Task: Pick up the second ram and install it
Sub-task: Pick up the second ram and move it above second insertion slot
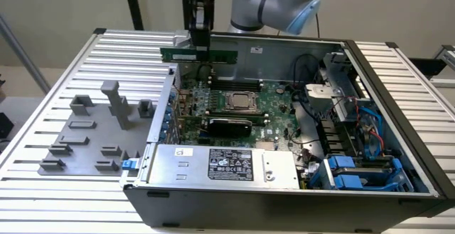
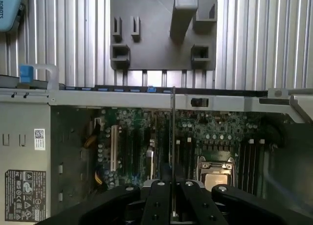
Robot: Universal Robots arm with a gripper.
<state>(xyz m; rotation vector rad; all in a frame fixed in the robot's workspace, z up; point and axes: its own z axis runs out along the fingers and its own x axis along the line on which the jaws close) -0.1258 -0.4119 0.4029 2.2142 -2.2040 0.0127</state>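
Green ram stick (image 1: 220,56) clamped between the fingers (image 2: 157,205) of the gripper (image 1: 201,46), hanging above the open computer case (image 1: 284,207); we judge pickup done, seating not yet.

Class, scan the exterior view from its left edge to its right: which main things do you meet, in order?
grey fixture plate → the second ram, held in the jaws → blue drive caddies

Green second ram (image 1: 199,55) with dark chips, black tool (image 1: 201,44), grey fixture plate (image 1: 74,150) on silver ribbed worktop (image 1: 42,191), green motherboard (image 1: 276,96), blue drive caddies (image 1: 352,176).
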